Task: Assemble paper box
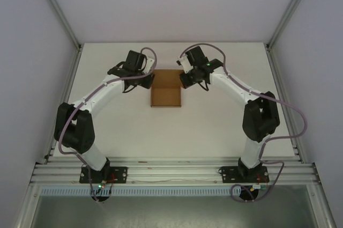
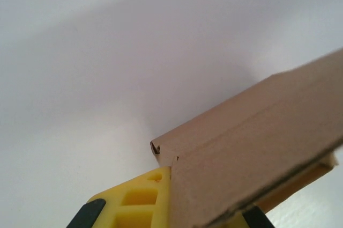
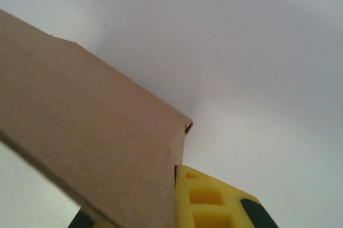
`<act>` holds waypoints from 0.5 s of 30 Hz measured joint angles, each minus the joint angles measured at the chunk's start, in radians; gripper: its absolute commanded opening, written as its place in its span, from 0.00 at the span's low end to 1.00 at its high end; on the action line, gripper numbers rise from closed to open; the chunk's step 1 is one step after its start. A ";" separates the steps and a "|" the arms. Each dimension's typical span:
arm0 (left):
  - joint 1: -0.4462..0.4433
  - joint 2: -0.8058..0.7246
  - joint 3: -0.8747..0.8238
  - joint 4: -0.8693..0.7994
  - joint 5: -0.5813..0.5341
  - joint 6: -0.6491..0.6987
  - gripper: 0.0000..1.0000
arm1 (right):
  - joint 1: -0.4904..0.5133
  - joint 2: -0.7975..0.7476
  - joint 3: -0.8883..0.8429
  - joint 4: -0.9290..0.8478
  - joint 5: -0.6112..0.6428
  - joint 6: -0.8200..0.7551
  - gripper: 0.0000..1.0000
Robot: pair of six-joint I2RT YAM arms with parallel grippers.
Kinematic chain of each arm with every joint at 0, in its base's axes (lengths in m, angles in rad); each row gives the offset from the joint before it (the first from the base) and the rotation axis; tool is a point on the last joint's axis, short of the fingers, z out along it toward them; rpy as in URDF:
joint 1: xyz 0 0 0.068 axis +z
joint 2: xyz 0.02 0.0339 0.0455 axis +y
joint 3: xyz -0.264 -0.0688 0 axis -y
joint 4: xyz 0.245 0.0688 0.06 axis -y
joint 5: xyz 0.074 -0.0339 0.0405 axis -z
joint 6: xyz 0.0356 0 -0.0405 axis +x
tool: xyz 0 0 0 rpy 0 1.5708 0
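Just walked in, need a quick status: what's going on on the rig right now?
Both arms are working on the paper box, which sits toward the far middle of the table. The left tool is shut on the box's left side and the right tool on its right side. Each wrist view shows a cardboard wall pinched against a yellow finger. The box looks partly folded, but how far is hard to tell.

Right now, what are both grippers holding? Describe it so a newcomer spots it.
On the white table, look midway between the two black arms, toward the far edge. There the left gripper and right gripper pinch the paper box from either side. It is the lone brown cardboard piece there.
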 measured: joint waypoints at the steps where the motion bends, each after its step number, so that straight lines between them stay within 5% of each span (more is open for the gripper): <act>1: -0.007 0.006 0.002 0.022 -0.020 -0.050 0.00 | 0.005 -0.009 -0.018 0.030 0.018 0.045 0.00; 8: -0.046 0.064 -0.018 0.130 -0.084 -0.321 0.00 | 0.031 -0.011 -0.108 0.186 0.132 0.346 0.00; 15: -0.086 0.135 -0.017 0.177 -0.183 -0.451 0.00 | 0.040 0.044 -0.109 0.246 0.217 0.508 0.00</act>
